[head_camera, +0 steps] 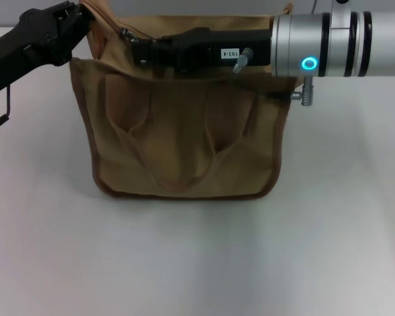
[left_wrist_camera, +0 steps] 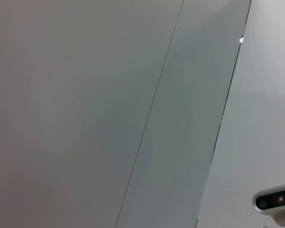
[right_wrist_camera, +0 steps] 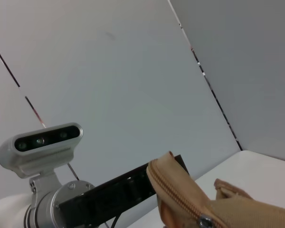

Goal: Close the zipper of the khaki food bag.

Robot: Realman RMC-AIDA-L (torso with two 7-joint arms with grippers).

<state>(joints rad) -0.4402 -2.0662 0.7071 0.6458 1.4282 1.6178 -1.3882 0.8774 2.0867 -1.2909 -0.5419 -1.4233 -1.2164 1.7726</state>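
White table (grey panelled wall behind).

Even, soft overhead light washes the white table nearly shadowless in the head view, with faint shade beneath the khaki food bag toward 6 o'clock, a glowing cyan ring at 2 o'clock, and mild softness on the near fabric in the right wrist view.
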